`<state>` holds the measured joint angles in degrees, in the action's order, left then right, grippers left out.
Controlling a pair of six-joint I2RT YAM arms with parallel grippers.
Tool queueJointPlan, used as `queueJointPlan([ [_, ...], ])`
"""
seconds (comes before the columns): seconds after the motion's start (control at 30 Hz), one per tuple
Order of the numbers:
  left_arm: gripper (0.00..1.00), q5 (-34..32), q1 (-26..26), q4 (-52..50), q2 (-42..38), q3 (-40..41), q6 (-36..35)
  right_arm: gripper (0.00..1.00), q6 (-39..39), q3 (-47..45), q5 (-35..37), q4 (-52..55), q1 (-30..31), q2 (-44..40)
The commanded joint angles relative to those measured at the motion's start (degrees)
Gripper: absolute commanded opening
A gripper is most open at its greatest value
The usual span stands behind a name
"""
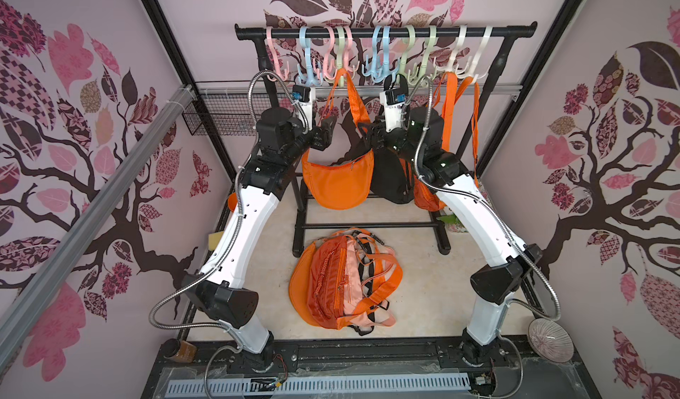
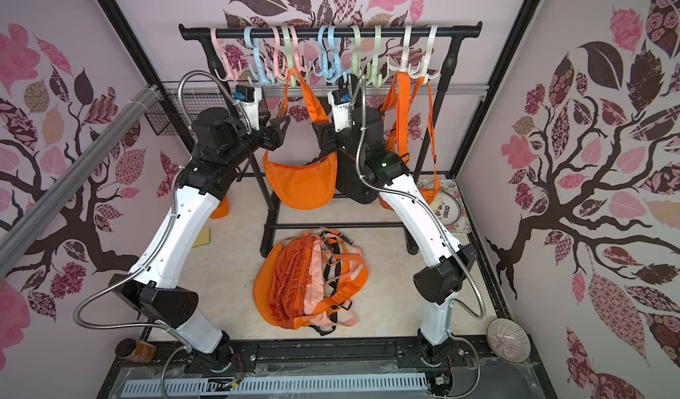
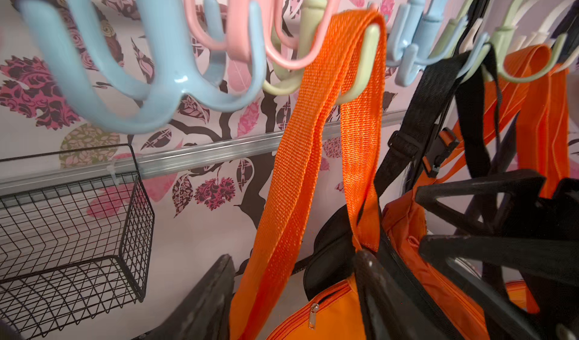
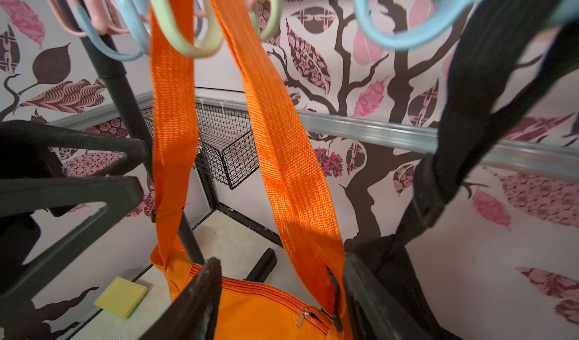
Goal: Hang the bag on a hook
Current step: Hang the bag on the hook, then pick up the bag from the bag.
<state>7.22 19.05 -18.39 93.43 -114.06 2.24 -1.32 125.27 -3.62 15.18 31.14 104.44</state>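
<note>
At the 12 o'clock end of the tabletop (image 1: 415, 268), under the black metal rail (image 1: 511, 30), the orange crescent-shaped fabric bag (image 1: 336, 182) hangs by its orange webbing strap (image 3: 313, 134) from a pale green plastic hook (image 3: 366, 59). The left gripper (image 3: 294, 257) sits at the strap's 9 o'clock and the right gripper (image 4: 280, 260) at its 3 o'clock. Both stand wide, webbing running loose between the jaws, nothing clamped. The step in hand looks like letting go and backing off. Done well, each gripper draws straight toward 6 o'clock with jaws wide, clear of the webbing and of the black bag (image 1: 390, 182) at the orange one's 3 o'clock, so nothing lifts the loop off the hook.
</note>
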Motion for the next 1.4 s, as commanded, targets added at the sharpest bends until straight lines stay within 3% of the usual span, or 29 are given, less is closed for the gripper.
queueJointPlan([
  [0.0,0.67,0.5,-0.2,2.4,-3.9,4.3,1.7,0.69,0.6,-0.2,0.4,-0.4,0.9,-5.4],
  [0.1,0.69,-0.2,-0.2,4.3,-9.1,11.8,3.3,0.79,1.1,-5.8,2.1,-0.9,2.0,-9.3],
  [0.23,0.7,-0.7,0.1,4.2,-16.8,22.1,6.5,0.85,-1.3,-18.9,3.7,-3.9,2.0,-17.2],
  [0.37,0.71,-1.2,1.9,-0.1,-23.8,33.3,11.0,0.86,-5.7,-35.7,6.0,-6.6,2.0,-26.6],
  [0.5,0.73,-4.3,7.2,-6.9,-27.4,43.7,14.8,0.86,-10.4,-51.1,7.6,-7.2,2.1,-33.5],
  [0.67,0.75,-5.9,9.9,-14.7,-28.8,53.9,22.3,0.86,-14.8,-64.3,6.9,-4.2,2.0,-35.9],
  [0.8,0.77,-11.2,9.6,-15.1,-31.8,63.7,28.3,0.87,-18.8,-73.1,4.2,-3.1,2.0,-36.5],
  [0.9,0.78,-14.0,8.2,-15.7,-32.1,67.9,31.2,0.87,-21.3,-77.6,4.2,-2.4,1.9,-36.2],
  [1.07,0.79,-10.2,3.3,-14.0,-29.8,73.5,34.0,0.87,-22.4,-80.4,3.8,-1.1,1.9,-35.0],
  [1.37,0.79,-6.2,3.1,-11.2,-25.4,78.7,35.3,0.86,-23.9,-83.8,0.5,-1.9,1.9,-33.6],
])
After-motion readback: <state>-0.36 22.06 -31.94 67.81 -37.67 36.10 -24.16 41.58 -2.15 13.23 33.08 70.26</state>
